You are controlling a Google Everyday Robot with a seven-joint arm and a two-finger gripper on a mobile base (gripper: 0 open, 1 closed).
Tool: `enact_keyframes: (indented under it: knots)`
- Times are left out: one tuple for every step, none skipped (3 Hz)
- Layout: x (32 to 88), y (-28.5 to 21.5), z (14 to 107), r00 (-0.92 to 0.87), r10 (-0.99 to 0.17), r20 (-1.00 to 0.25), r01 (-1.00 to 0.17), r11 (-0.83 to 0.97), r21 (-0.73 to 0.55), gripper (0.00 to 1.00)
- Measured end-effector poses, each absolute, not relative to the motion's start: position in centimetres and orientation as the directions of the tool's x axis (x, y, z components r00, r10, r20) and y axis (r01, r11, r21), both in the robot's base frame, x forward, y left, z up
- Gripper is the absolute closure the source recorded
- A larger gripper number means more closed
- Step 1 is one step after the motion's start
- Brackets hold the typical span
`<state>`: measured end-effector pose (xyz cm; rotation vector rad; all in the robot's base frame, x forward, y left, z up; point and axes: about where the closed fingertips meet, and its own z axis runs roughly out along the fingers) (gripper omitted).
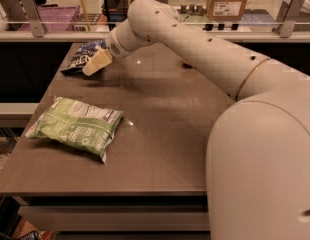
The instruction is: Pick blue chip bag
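Dark-blue target: the small crinkled dark-blue foil chip bag [80,58] lay at the far left corner of the grey-brown tabletop [165,134], close to its back edge.
Gripper: the cream-coloured gripper [95,65] sat at the bag's near right side and overlapped it from our view. We could not confirm contact.
Grip state: we could not tell whether the gripper was open or closed, nor whether it had hold of the bag.
Arm: the white jointed arm [195,39] reached across the table from the right, wrist angled down toward the bag.
Distractor: the larger light-green chip bag [77,126] lay flat near the front left, well apart from the gripper.
Step in hand: we judged this to be the last of the approach or the grasp itself. The bag appeared to rest on the table, not lifted.
Next move calls for: a firm hold on the bag's body rather than a thin edge, since crinkled foil may slip. Then a straight lift clear of the tabletop.
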<state>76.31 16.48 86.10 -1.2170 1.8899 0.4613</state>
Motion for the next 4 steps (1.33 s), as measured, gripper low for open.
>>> enact_keyframes:
  knots:
    - [76.5,18.1,85.0,-0.180,-0.580,-0.795,-0.898,0.426,-0.108,0.00]
    - [76.7,19.9,84.8,-0.154,-0.583,-0.798,-0.916,0.387,-0.106,0.00]
    - [76.9,21.9,84.4,-0.132,-0.589,-0.797,-0.931,0.349,-0.103,0.17]
    - [76.9,22.1,84.2,-0.133,-0.589,-0.797,-0.932,0.348,-0.102,0.40]
